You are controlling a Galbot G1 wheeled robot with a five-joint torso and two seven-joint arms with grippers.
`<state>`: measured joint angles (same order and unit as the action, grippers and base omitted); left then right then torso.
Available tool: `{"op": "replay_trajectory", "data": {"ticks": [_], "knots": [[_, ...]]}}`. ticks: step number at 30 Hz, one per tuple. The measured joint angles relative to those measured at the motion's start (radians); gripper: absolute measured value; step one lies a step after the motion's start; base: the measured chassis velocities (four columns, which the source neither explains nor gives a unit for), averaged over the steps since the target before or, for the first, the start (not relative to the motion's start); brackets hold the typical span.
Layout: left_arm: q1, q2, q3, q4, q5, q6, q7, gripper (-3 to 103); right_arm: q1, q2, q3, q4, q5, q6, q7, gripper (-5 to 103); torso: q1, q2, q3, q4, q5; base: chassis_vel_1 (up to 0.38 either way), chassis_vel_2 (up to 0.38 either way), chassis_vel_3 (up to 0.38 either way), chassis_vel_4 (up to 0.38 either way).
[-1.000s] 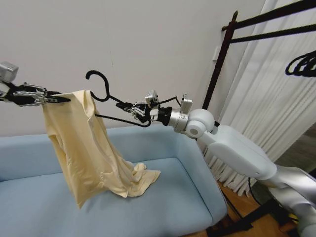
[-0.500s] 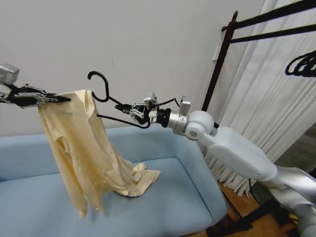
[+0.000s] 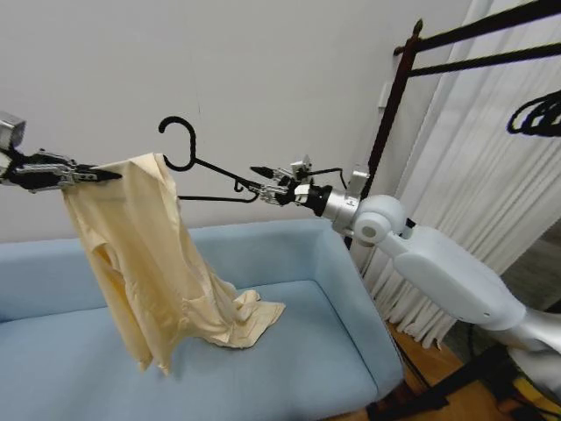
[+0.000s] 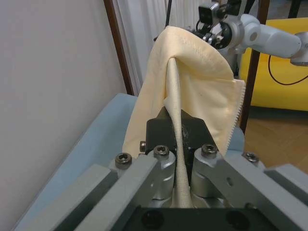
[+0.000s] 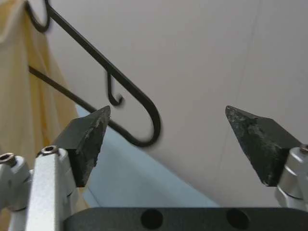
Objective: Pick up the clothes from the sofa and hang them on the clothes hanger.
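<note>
A cream shirt point(image 3: 149, 254) hangs from my left gripper point(image 3: 92, 174), which is shut on a fold of its upper edge; its hem trails on the light blue sofa point(image 3: 298, 368). The left wrist view shows the left gripper point(image 4: 174, 126) pinching that fold of the shirt point(image 4: 197, 82). A black hanger point(image 3: 210, 171) has one arm inside the shirt, and its hook points up. My right gripper point(image 3: 265, 182) stands open just off the hanger's free end. In the right wrist view the hanger point(image 5: 130, 91) curves ahead of the right gripper point(image 5: 167, 113), touching neither finger, with the shirt point(image 5: 17, 96) beyond.
A dark clothes rack point(image 3: 392, 105) stands right of the sofa, with top bars and several black hangers point(image 3: 535, 114) on it. White curtains point(image 3: 473, 193) hang behind it. A plain wall backs the sofa. A yellow object point(image 4: 288, 72) sits on the wooden floor.
My right gripper has let go of the hanger's end, opened wide and drawn back to the right. The hanger stays in the shirt, its hook slightly higher. The shirt's lower part has swung.
</note>
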<state>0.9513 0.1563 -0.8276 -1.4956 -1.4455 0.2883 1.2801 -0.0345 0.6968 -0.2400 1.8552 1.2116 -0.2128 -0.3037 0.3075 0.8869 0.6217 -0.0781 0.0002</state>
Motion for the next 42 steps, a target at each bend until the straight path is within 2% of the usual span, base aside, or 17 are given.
{"op": "replay_trajectory", "data": {"ticks": [3, 4, 11, 16, 17, 18, 20, 21, 25, 28, 33, 37, 38, 42], "knots": [[-0.001, -0.001, -0.002, 0.006, -0.001, -0.004, 0.015, 2, -0.056, -0.026, 0.015, -0.012, -0.007, 0.001, -0.007, 83, 0.000, 0.000, 0.000, 0.0000, 0.0001, 0.000, 0.000, 0.000, 0.000], [-0.002, -0.003, -0.005, 0.013, -0.004, -0.008, 0.030, 2, -0.116, -0.043, 0.029, -0.028, -0.030, 0.003, -0.013, 93, 0.000, 0.000, 0.000, 0.0000, 0.0002, 0.000, 0.000, 0.000, 0.000], [-0.007, -0.008, -0.015, 0.016, -0.038, -0.028, 0.065, 2, -0.240, -0.026, 0.016, -0.034, -0.079, 0.002, 0.008, 100, 0.000, 0.000, 0.000, 0.0001, 0.0001, 0.000, 0.000, 0.000, 0.000], [-0.012, -0.018, -0.017, 0.000, -0.050, -0.032, 0.083, 2, -0.280, 0.075, -0.088, -0.010, -0.121, -0.012, 0.079, 100, 0.000, 0.000, 0.000, 0.0003, -0.0005, 0.000, 0.000, 0.000, 0.000], [-0.012, -0.018, -0.017, 0.000, -0.050, -0.032, 0.083, 2, -0.280, 0.075, -0.088, -0.010, -0.121, -0.012, 0.079, 100, 0.000, 0.000, 0.000, 0.0003, -0.0005, 0.000, 0.000, 0.000, 0.000], [-0.014, -0.022, -0.017, -0.004, -0.054, -0.032, 0.087, 2, -0.279, 0.145, -0.135, -0.035, -0.140, -0.014, 0.111, 100, 0.000, 0.000, 0.000, 0.0004, -0.0005, 0.000, 0.000, 0.000, 0.000], [-0.015, -0.023, -0.017, -0.005, -0.060, -0.032, 0.090, 2, -0.276, 0.224, -0.180, -0.068, -0.151, -0.017, 0.154, 100, 0.000, 0.000, 0.000, 0.0006, -0.0005, 0.000, 0.000, 0.000, 0.000], [-0.015, -0.023, -0.017, -0.005, -0.060, -0.032, 0.090, 2, -0.276, 0.224, -0.180, -0.068, -0.151, -0.017, 0.154, 100, 0.000, 0.000, 0.000, 0.0006, -0.0005, 0.000, 0.000, 0.000, 0.000], [-0.015, -0.030, -0.018, -0.009, -0.065, -0.034, 0.097, 2, -0.275, 0.324, -0.237, -0.100, -0.152, -0.021, 0.204, 100, 0.000, 0.000, 0.000, 0.0005, -0.0006, 0.000, 0.000, 0.000, 0.000], [-0.016, -0.035, -0.018, -0.009, -0.066, -0.034, 0.099, 2, -0.276, 0.346, -0.265, -0.096, -0.148, -0.022, 0.209, 100, 0.000, 0.000, 0.000, 0.0004, -0.0006, 0.000, 0.000, 0.000, 0.000], [-0.013, -0.042, -0.017, -0.001, -0.066, -0.036, 0.094, 2, -0.282, 0.333, -0.302, -0.065, -0.141, -0.032, 0.138, 100, 0.000, 0.000, 0.000, 0.0002, -0.0005, 0.000, 0.000, 0.000, 0.000], [-0.012, -0.047, -0.013, 0.000, -0.064, -0.040, 0.093, 2, -0.273, 0.286, -0.305, -0.071, -0.132, -0.042, 0.022, 100, 0.000, 0.000, 0.000, 0.0000, -0.0004, 0.000, 0.000, 0.000, 0.000], [-0.012, -0.047, -0.013, 0.000, -0.064, -0.040, 0.093, 2, -0.273, 0.286, -0.305, -0.071, -0.132, -0.042, 0.022, 100, 0.000, 0.000, 0.000, 0.0000, -0.0004, 0.000, 0.000, 0.000, 0.000], [-0.012, -0.044, -0.013, 0.004, -0.063, -0.042, 0.099, 2, -0.261, 0.258, -0.301, -0.074, -0.125, -0.062, -0.073, 100, 0.000, 0.000, 0.000, 0.0000, -0.0003, 0.000, 0.000, 0.000, 0.000]]}}
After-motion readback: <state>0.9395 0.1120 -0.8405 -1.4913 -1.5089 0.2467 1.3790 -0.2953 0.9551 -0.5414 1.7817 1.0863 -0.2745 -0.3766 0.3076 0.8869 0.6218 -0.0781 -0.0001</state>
